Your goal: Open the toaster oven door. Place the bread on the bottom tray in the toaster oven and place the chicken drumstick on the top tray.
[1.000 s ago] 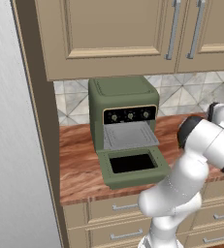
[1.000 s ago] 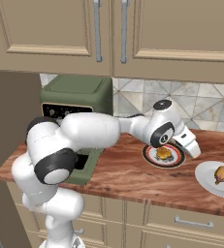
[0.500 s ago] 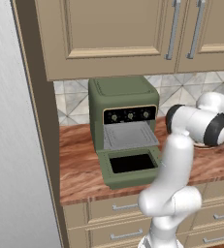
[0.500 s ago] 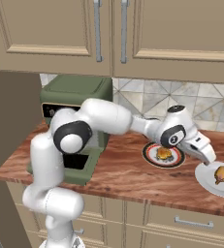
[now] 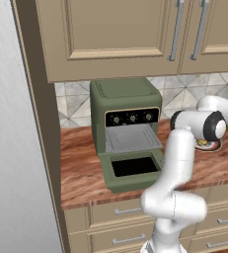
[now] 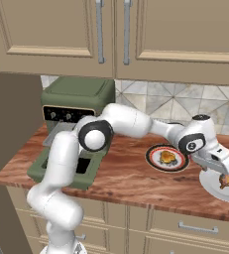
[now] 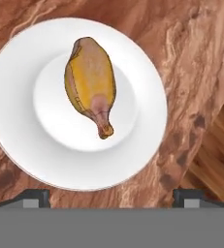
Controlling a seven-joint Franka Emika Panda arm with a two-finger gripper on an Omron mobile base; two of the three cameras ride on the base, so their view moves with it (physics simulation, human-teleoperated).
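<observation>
One step done, door (image 5: 133, 169) down; your end effector (image 7: 112, 196), spread wide, hovers over the drumstick (image 7: 90, 81) at 12 o'clock. Descend, clamp.

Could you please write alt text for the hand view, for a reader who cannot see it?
A chicken drumstick, golden with its narrow bone end toward the camera, lies alone on a round white plate seen from above. The plate rests on a reddish-brown wood-grain counter, and the open gripper has its two dark fingertips at the bottom edge.
</observation>
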